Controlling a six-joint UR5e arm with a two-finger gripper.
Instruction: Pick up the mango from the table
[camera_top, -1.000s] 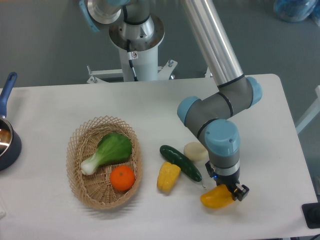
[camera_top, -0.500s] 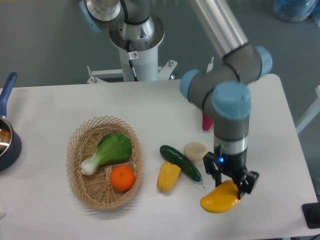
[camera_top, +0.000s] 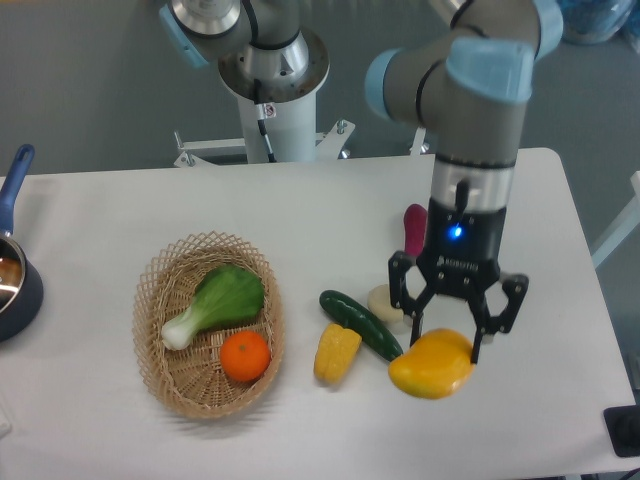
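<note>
The tool (camera_top: 447, 338) grips the mango (camera_top: 431, 365) from above, fingers closed across its narrow width; the fruit's long axis lies sideways, lifted well clear of the desk (camera_top: 300, 210), right of the cucumber (camera_top: 361, 325).

Mango (camera_top: 430, 366): smooth, glossy, yellow-orange fruit of oblong form, slightly curved, shaded deeper orange along the lower edge. It is clamped at its upper side between the fingers of the claw (camera_top: 446, 341) and is carried roughly level, long axis running left to right. It is seen against the right front part of the desk (camera_top: 300, 210). Desk: large, white, flat, rectangular top with rounded corners.
</note>
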